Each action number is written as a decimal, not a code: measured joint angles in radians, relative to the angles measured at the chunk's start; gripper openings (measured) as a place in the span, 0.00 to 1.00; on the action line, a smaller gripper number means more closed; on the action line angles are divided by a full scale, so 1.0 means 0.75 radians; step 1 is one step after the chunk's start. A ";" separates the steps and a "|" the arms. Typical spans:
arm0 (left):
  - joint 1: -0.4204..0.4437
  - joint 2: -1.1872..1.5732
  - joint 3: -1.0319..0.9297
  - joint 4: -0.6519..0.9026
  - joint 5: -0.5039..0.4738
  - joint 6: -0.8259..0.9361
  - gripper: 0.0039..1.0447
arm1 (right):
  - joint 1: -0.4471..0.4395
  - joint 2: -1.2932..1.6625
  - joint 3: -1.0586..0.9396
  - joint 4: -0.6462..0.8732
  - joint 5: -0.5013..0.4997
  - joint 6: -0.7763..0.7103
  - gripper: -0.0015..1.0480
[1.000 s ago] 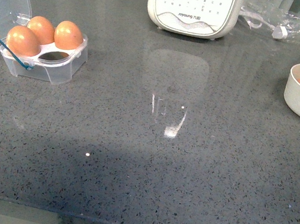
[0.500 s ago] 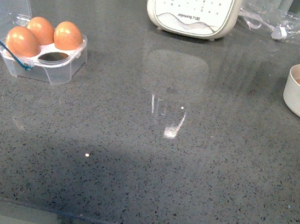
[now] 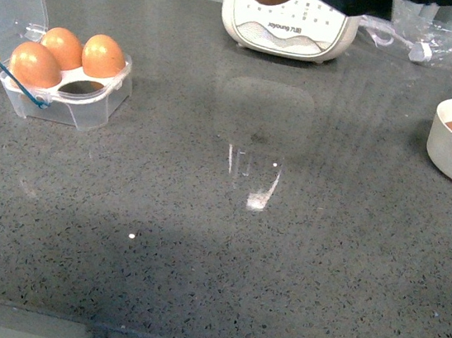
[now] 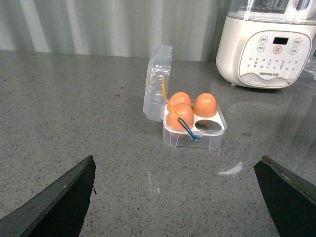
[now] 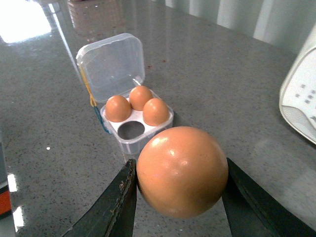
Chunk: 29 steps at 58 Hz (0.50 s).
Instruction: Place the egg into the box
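My right gripper clamps a brown egg. The clear plastic four-cell box sits far left of it, one near-right cell empty. My left gripper is spread wide.

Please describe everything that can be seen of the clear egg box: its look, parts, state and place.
The egg box is a small case of clear plastic with four cells. Its hinged lid stands open and upright. Three brown eggs fill three cells; one cell is empty. Yellow and blue elastic loops hang at one side. The box rests flat on the grey speckled counter, at its left part in the front view. No gripper touches it.
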 joint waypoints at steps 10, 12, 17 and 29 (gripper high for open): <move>0.000 0.000 0.000 0.000 0.000 0.000 0.94 | 0.074 0.186 0.151 -0.007 -0.004 0.015 0.39; 0.000 0.000 0.000 0.000 -0.001 0.000 0.94 | 0.084 0.221 0.183 -0.016 0.004 0.014 0.39; 0.000 0.000 0.000 0.000 0.000 0.000 0.94 | 0.103 0.302 0.256 -0.026 0.020 0.016 0.39; 0.000 0.000 0.000 0.000 -0.001 0.000 0.94 | 0.143 0.450 0.381 -0.031 0.041 0.041 0.39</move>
